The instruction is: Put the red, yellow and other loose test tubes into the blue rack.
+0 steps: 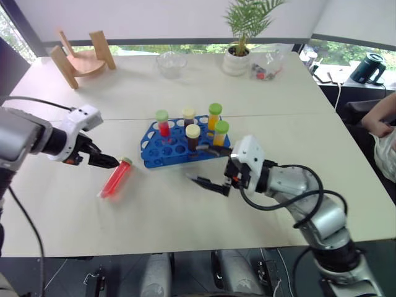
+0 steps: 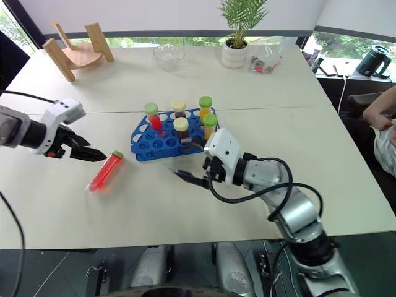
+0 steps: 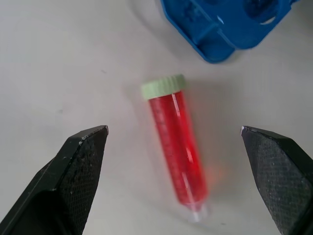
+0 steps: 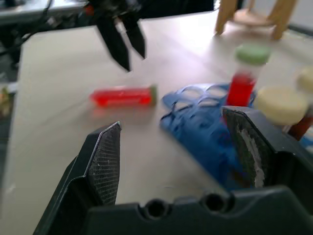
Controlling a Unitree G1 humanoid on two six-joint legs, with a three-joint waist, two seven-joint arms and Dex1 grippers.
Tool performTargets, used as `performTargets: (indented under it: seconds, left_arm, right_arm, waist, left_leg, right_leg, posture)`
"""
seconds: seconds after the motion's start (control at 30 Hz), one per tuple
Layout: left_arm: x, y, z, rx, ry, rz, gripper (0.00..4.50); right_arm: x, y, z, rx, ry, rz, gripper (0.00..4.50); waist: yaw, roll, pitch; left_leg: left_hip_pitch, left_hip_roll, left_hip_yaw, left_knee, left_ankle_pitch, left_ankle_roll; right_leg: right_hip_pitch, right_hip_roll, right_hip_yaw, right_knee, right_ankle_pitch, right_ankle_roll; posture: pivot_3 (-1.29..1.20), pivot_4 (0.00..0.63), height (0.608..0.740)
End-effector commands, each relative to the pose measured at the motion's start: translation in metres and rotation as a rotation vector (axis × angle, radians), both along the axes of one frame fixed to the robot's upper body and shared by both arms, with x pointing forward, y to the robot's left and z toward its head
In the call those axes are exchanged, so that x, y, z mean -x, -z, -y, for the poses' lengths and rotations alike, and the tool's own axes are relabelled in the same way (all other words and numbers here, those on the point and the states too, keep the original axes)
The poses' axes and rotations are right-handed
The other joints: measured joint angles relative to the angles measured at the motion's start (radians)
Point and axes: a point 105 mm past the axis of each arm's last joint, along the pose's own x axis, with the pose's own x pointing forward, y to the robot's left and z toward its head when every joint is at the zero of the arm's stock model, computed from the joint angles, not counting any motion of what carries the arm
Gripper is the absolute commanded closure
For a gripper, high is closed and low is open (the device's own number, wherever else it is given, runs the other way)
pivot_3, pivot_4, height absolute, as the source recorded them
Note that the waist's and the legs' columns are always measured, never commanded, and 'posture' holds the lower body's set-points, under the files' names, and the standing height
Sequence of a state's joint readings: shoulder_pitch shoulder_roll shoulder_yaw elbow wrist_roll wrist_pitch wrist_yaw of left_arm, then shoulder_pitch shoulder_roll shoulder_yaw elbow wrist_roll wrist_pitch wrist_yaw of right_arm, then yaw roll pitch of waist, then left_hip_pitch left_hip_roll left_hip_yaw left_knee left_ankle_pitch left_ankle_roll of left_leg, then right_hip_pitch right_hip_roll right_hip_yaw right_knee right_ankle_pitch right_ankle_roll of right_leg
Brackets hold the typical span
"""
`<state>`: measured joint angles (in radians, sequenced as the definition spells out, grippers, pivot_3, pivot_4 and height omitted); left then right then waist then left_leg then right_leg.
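Note:
A loose red test tube (image 1: 116,179) with a pale green cap lies flat on the white table, left of the blue rack (image 1: 154,153). My left gripper (image 1: 110,164) hovers at its capped end, open, with the tube (image 3: 176,147) lying between the spread fingers (image 3: 78,166) and untouched. Several capped tubes stand in the rack: a red one (image 1: 163,125), two dark ones (image 1: 192,140) and yellow ones (image 1: 220,136). My right gripper (image 1: 197,164) stands open and empty just in front of the rack, pointing left toward the loose tube (image 4: 122,96).
A wooden stand (image 1: 83,55) is at the back left. A glass bowl (image 1: 171,62), a potted plant (image 1: 238,55) and a clear bag (image 1: 269,65) line the far edge. A person's arm (image 1: 380,124) shows at the right edge.

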<state>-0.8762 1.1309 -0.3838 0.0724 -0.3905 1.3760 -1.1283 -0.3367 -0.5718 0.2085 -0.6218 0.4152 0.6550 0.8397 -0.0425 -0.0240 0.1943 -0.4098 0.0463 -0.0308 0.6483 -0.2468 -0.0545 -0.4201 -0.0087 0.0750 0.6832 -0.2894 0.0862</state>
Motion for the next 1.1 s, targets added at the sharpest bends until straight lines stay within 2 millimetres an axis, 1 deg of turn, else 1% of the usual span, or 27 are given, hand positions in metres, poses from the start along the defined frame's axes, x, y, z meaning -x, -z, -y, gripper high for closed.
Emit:
performTargets:
  seconds: [0.03, 0.1, 0.17, 0.27, 0.33, 0.43, 0.6, 0.63, 0.67, 0.7, 0.77, 0.8, 0.83, 0.87, 0.9, 0.93, 1.0, 1.03, 1.1]
  left_arm:
    - [-0.007, 0.002, -0.006, -0.018, -0.106, -0.046, 0.00]
    - [-0.012, 0.009, -0.006, -0.045, -0.132, -0.078, 0.00]
    - [-0.014, 0.014, -0.007, -0.086, -0.123, -0.083, 0.00]
    - [-0.016, 0.025, 0.000, -0.113, -0.105, -0.120, 0.00]
    - [-0.018, 0.031, 0.000, -0.108, -0.142, -0.158, 0.00]
    - [-0.023, 0.039, -0.004, -0.144, -0.149, -0.164, 0.87]
    - [-0.029, 0.043, 0.002, -0.172, -0.097, -0.157, 3.34]
    - [-0.030, 0.043, 0.003, -0.168, -0.097, -0.159, 3.63]
    - [-0.032, 0.042, 0.002, -0.168, -0.100, -0.145, 3.68]
    - [-0.034, 0.039, 0.003, -0.148, -0.105, -0.124, 3.68]
    - [-0.040, 0.019, 0.011, -0.008, -0.042, -0.022, 3.68]
    - [-0.047, 0.000, 0.017, 0.106, 0.025, 0.119, 3.68]
    - [-0.050, -0.020, 0.018, 0.210, 0.082, 0.257, 3.68]
    - [-0.048, -0.039, 0.017, 0.307, 0.131, 0.390, 3.68]
    - [-0.042, -0.060, 0.016, 0.430, 0.157, 0.511, 3.68]
    - [-0.033, -0.073, 0.012, 0.525, 0.161, 0.598, 3.68]
    - [-0.024, -0.089, 0.008, 0.647, 0.128, 0.737, 3.68]
    - [-0.024, -0.093, 0.012, 0.715, 0.092, 0.794, 3.68]
    - [-0.023, -0.090, 0.036, 0.765, 0.080, 0.924, 3.68]
  right_arm:
    - [0.030, -0.012, 0.001, 0.059, -0.183, -0.054, 0.88]
    - [0.043, -0.012, 0.001, 0.111, -0.252, -0.090, 0.88]
    - [0.048, -0.013, 0.001, 0.128, -0.277, -0.101, 0.88]
    - [0.046, -0.023, -0.006, 0.103, -0.261, -0.071, 0.88]
    - [0.042, -0.027, -0.008, 0.091, -0.246, -0.060, 0.88]
    - [0.037, -0.028, -0.009, 0.092, -0.226, -0.055, 0.83]
    - [0.027, -0.023, -0.006, 0.111, -0.185, -0.042, 0.83]
    - [0.026, -0.022, -0.004, 0.116, -0.179, -0.041, 0.83]
    - [0.025, -0.020, -0.003, 0.124, -0.172, -0.044, 0.83]
    - [0.025, -0.018, -0.001, 0.131, -0.167, -0.048, 0.83]
    - [0.025, -0.013, 0.007, 0.150, -0.153, -0.068, 0.83]
    - [0.025, -0.011, 0.012, 0.154, -0.137, -0.084, 0.83]
    - [0.025, -0.009, 0.016, 0.156, -0.118, -0.093, 0.83]
    - [0.023, -0.008, 0.020, 0.150, -0.094, -0.109, 0.83]
    - [0.020, -0.007, 0.025, 0.142, -0.062, -0.122, 0.83]
    - [0.015, -0.006, 0.029, 0.137, -0.031, -0.128, 0.83]
    - [0.008, -0.005, 0.036, 0.133, 0.016, -0.133, 0.83]
    - [0.002, -0.007, 0.038, 0.123, 0.043, -0.141, 0.83]
    - [-0.010, -0.011, 0.043, 0.108, 0.082, -0.163, 0.83]
  waist:
    - [-0.003, 0.000, 0.000]
    - [-0.004, 0.000, 0.000]
    - [-0.005, 0.000, 0.000]
    - [-0.002, 0.000, 0.000]
    - [-0.001, 0.000, 0.000]
    - [0.002, 0.000, 0.000]
    - [0.002, 0.000, 0.000]
    - [0.002, 0.001, 0.000]
    - [0.004, 0.001, -0.001]
    - [0.006, 0.001, -0.001]
    - [0.008, 0.001, -0.001]
    - [0.009, 0.001, -0.001]
    - [0.008, 0.001, 0.000]
    - [0.008, 0.001, 0.000]
    - [0.009, 0.000, 0.000]
    - [0.009, 0.000, 0.000]
    - [0.006, 0.000, 0.000]
    - [0.006, 0.000, 0.000]
    - [0.012, 0.001, -0.001]
  left_leg:
    - [0.000, 0.000, 0.000, 0.000, 0.000, 0.000]
    - [0.000, 0.001, 0.000, 0.000, 0.000, 0.000]
    - [0.000, 0.001, -0.001, -0.001, 0.000, 0.001]
    - [0.000, 0.001, -0.001, -0.001, 0.000, 0.001]
    - [0.000, 0.001, 0.000, 0.000, 0.000, 0.001]
    - [0.000, 0.000, -0.001, 0.001, 0.000, 0.001]
    - [0.000, 0.000, 0.000, 0.001, 0.000, 0.001]
    - [0.000, 0.000, 0.000, 0.001, 0.000, 0.001]
    - [0.000, 0.000, 0.000, 0.001, 0.000, 0.001]
    - [0.000, 0.000, -0.001, 0.001, 0.000, 0.001]
    - [0.000, -0.001, -0.001, 0.001, 0.000, 0.001]
    - [0.000, -0.001, -0.001, 0.001, 0.000, 0.001]
    - [0.000, 0.000, -0.001, 0.001, 0.000, 0.001]
    - [0.000, 0.000, 0.000, 0.001, 0.000, 0.001]
    - [-0.001, 0.000, 0.000, 0.001, 0.000, 0.001]
    - [-0.002, 0.001, -0.001, 0.001, 0.000, 0.001]
    - [-0.002, 0.001, 0.000, 0.001, 0.000, 0.000]
    - [-0.002, 0.001, 0.000, 0.001, 0.000, 0.000]
    - [0.000, 0.000, 0.001, 0.001, 0.000, 0.001]
  right_leg:
    - [0.000, 0.000, 0.000, 0.000, 0.000, 0.000]
    - [-0.001, 0.001, 0.000, 0.000, 0.000, 0.000]
    - [-0.001, 0.001, 0.000, 0.000, 0.000, 0.000]
    - [-0.001, 0.001, 0.000, 0.000, 0.000, -0.001]
    - [-0.001, 0.001, 0.000, 0.000, 0.000, -0.001]
    - [-0.001, 0.000, 0.000, 0.000, 0.000, 0.000]
    - [0.000, 0.000, 0.000, 0.000, 0.000, 0.000]
    - [0.000, 0.000, 0.000, 0.000, 0.000, 0.000]
    - [0.000, 0.000, 0.000, 0.001, 0.000, 0.000]
    - [0.000, 0.000, 0.000, 0.001, 0.000, 0.000]
    - [0.000, 0.000, 0.000, 0.001, 0.000, 0.000]
    - [0.000, 0.000, 0.000, 0.001, 0.000, 0.000]
    - [0.000, -0.001, 0.000, 0.001, 0.000, 0.000]
    - [-0.001, -0.001, 0.000, 0.001, 0.000, 0.000]
    - [-0.001, -0.001, 0.000, 0.001, 0.000, -0.001]
    - [-0.002, -0.001, -0.001, 0.001, 0.000, -0.001]
    - [-0.002, -0.002, -0.001, 0.000, 0.000, -0.001]
    - [-0.002, -0.002, -0.001, 0.000, 0.000, -0.001]
    - [0.001, -0.003, 0.000, 0.000, 0.000, 0.000]
  posture:
    - [0.00, 0.150, 0.740]
    - [0.00, 0.150, 0.740]
    - [0.00, 0.150, 0.740]
    - [0.00, 0.150, 0.740]
    - [0.00, 0.150, 0.740]
    - [0.00, 0.150, 0.740]
    - [0.00, 0.150, 0.740]
    - [0.00, 0.150, 0.740]
    - [0.00, 0.150, 0.740]
    - [0.00, 0.150, 0.740]
    - [0.00, 0.150, 0.740]
    - [0.00, 0.150, 0.740]
    - [0.00, 0.150, 0.740]
    - [0.00, 0.150, 0.740]
    - [0.00, 0.150, 0.740]
    - [0.00, 0.150, 0.740]
    - [0.00, 0.150, 0.740]
    - [0.00, 0.150, 0.740]
    - [0.00, 0.150, 0.740]
